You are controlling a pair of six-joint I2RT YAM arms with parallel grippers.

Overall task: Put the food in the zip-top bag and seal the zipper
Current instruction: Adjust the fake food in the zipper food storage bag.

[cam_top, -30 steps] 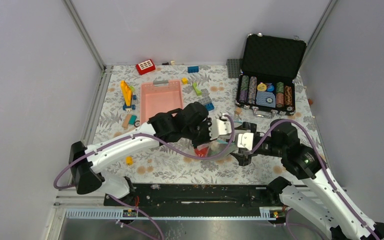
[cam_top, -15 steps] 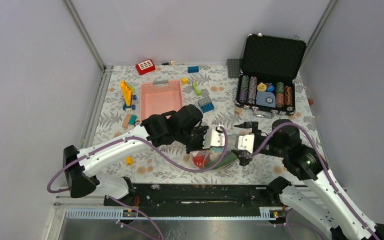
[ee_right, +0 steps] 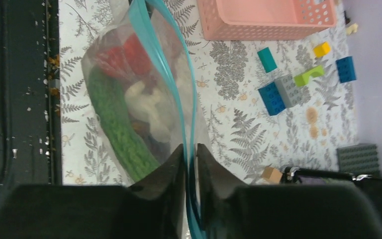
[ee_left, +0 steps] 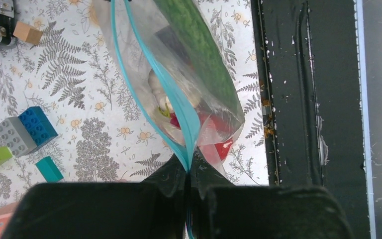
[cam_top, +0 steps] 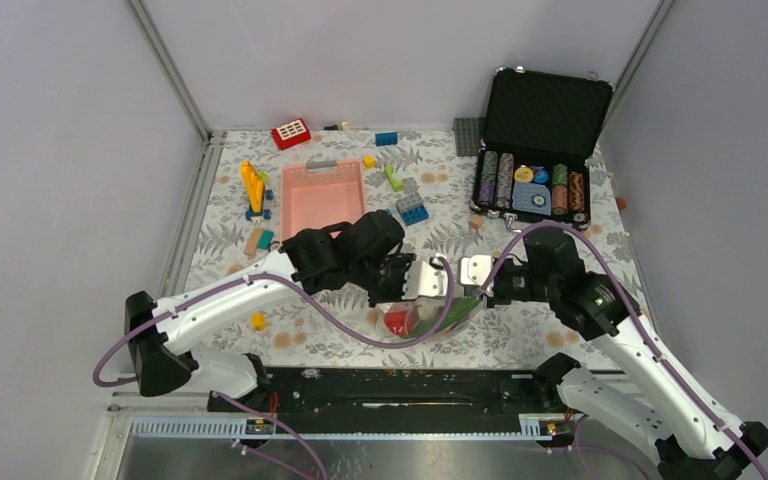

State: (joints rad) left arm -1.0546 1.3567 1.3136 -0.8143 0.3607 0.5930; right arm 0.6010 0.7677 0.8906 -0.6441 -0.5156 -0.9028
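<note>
The clear zip-top bag [cam_top: 430, 318] hangs between my two grippers near the table's front edge. The food is inside it: a long green pod [ee_right: 119, 129], a red piece [ee_right: 124, 55] and a white piece [ee_right: 144, 99]. My left gripper [ee_left: 188, 164] is shut on one end of the light-blue zipper [ee_left: 179, 107]. At the other end, the zipper [ee_right: 193, 84] is pinched in my right gripper [ee_right: 190, 148]. Between the two grips the zipper's two blue strips bow apart, so the mouth gapes there.
A pink slotted basket [cam_top: 323, 195] stands behind the left arm. An open black case of poker chips [cam_top: 535, 185] sits at the back right. Building blocks [cam_top: 412, 210] lie scattered over the patterned cloth. The black base rail [cam_top: 400, 385] runs just in front of the bag.
My right gripper has shut on the zipper. The left arm has moved slightly toward the table's front edge with the bag.
</note>
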